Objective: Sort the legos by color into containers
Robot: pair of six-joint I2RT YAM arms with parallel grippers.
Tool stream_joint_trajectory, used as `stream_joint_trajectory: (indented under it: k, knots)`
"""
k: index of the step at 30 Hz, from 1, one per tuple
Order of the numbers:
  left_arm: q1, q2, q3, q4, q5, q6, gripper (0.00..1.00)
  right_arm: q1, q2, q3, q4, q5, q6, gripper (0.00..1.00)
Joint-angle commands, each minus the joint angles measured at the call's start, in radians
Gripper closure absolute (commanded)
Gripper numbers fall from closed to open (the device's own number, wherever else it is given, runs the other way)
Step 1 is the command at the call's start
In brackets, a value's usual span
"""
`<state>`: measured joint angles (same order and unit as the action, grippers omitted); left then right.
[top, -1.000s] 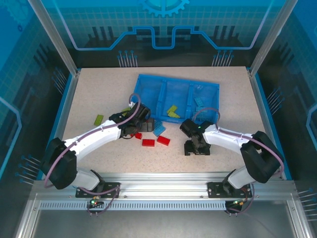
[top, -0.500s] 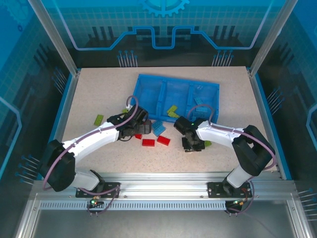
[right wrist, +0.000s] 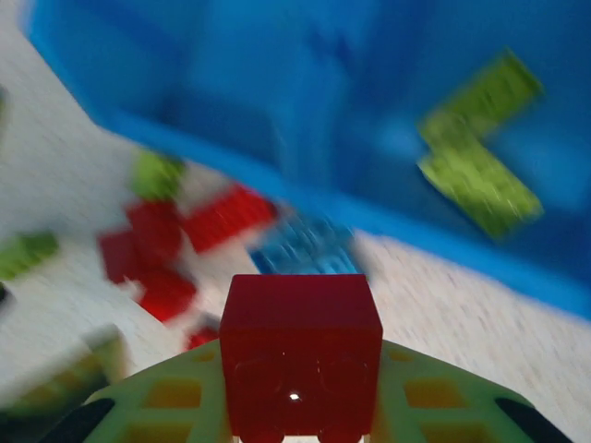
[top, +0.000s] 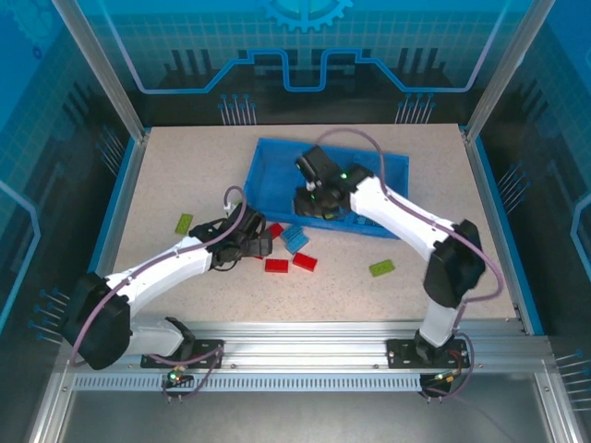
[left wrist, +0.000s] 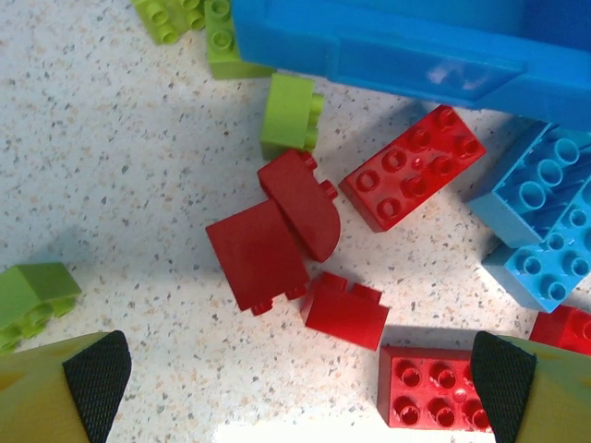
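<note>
we spot yellow-green bricks (right wrist: 480, 138) in blue plastic tray (top: 275, 173) | right gripper (right wrist: 300, 406) above it, pinching red square brick (right wrist: 300, 341) | left gripper (left wrist: 300, 369) beside it, gaping

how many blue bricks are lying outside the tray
2. One blue brick lies on the table by the tray's near wall; the other lies right beside it. More may be hidden.
</note>
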<state>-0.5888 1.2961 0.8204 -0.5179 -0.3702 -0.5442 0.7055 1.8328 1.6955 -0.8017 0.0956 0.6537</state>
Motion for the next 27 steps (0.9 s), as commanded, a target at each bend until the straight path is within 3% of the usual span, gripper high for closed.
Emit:
stream_joint_trajectory:
  k: [1,7,12,14,16,22,27]
  knots:
    - [0.011,-0.038,-0.035,-0.007,-0.001,-0.041,0.01,-0.018,0.182,0.229,-0.055,-0.089,-0.074,0.72]
    - [0.012,-0.050,-0.053,-0.021,0.015,-0.060,0.01,-0.049,0.447,0.586,-0.191,-0.115,-0.083,0.69]
    - [0.012,-0.046,-0.058,-0.001,0.041,-0.063,0.01,-0.069,0.525,0.652,-0.199,-0.141,-0.075,0.50]
    - [0.012,-0.038,-0.055,0.013,0.064,-0.059,0.01,-0.069,0.521,0.640,-0.183,-0.158,-0.082,0.29]
    - [0.010,-0.028,-0.048,0.015,0.080,-0.057,0.01,-0.065,0.499,0.614,-0.156,-0.173,-0.095,0.20]
    - [-0.044,-0.010,-0.054,0.034,0.116,-0.052,0.01,-0.044,0.308,0.438,-0.073,-0.132,-0.124,0.13]
    - [-0.130,0.060,-0.048,0.064,0.127,-0.078,0.01,-0.061,0.068,0.127,0.022,-0.058,-0.109,0.10]
